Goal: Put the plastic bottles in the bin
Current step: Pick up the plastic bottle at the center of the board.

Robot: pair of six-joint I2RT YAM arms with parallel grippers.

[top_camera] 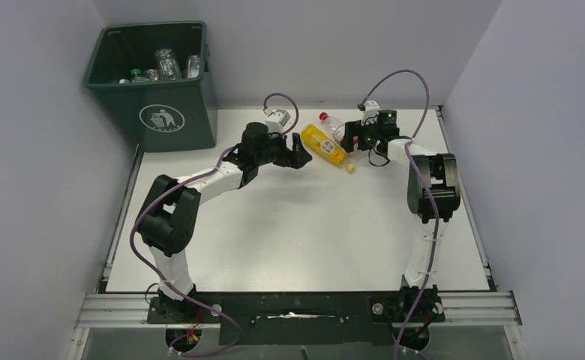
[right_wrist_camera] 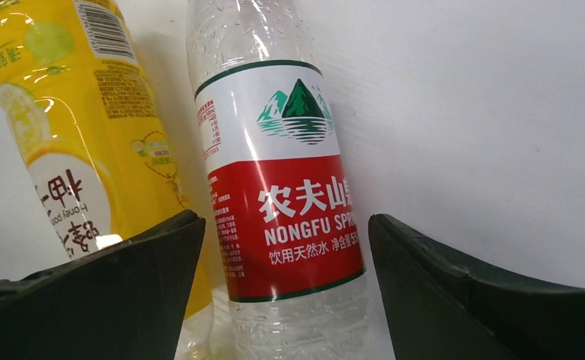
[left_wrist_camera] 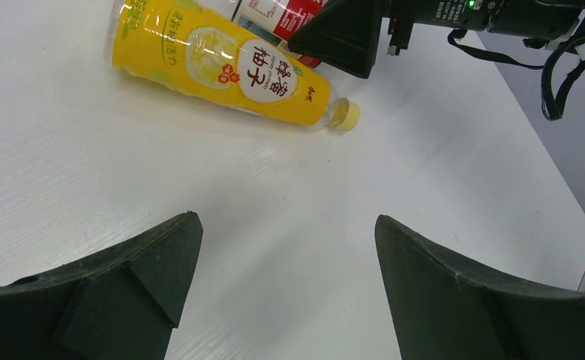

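Two plastic bottles are seen lying on their sides at the far middle of the worktop (top_camera: 297, 232), just beside each other and roughly parallel. The yellow bottle (top_camera: 325, 145) is laid on a diagonal, its cap pointed toward the near right. The clear bottle (top_camera: 331, 123) with the red label is set the other way round, its red cap toward the far left. Its lower half is hidden under the right pincer (right_wrist_camera: 286, 219) in the overhead view, and both its ends are cut off in the right wrist view. That pincer is spread wide astride the clear bottle; whether its pads touch the bottle is hard to make out. The left pincer (left_wrist_camera: 286, 220) is held wide open and empty, near the yellow bottle's base. Further bottles (top_camera: 166, 66) are heaped in the bin (top_camera: 188, 101) at the far left corner, their shapes blurred.
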